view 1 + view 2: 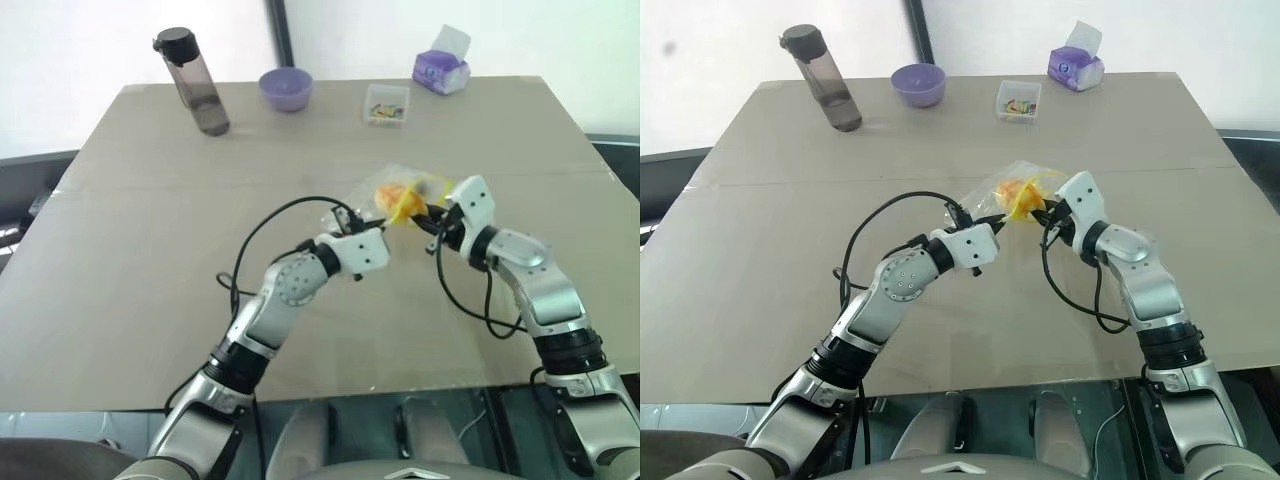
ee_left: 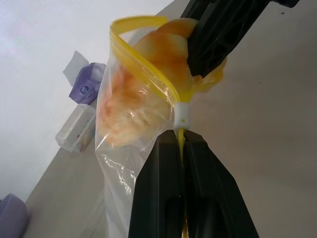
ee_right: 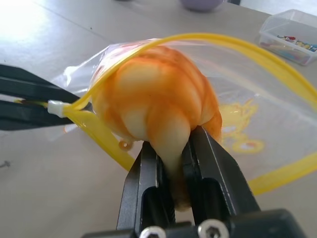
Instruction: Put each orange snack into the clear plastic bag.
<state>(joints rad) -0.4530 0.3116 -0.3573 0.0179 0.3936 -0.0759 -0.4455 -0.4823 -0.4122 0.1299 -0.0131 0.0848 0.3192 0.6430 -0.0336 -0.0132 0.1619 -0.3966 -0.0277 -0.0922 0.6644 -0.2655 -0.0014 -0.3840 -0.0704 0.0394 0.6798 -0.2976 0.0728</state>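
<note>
End effectors (image 1: 405,222) over brown table (image 1: 150,260)

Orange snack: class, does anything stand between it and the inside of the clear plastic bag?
Nothing visible does. The right gripper pinches the orange snack at the bag's open mouth, while the left gripper holds the clear plastic bag by its yellow seal strip.

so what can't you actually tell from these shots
- Orange snack: in the head views, too small, veiled by the clear plastic bag, to judge how far it's in.
- Bag's lower end: cut off in the left wrist view behind the left gripper.
- Small clear box: contents too small.
</note>
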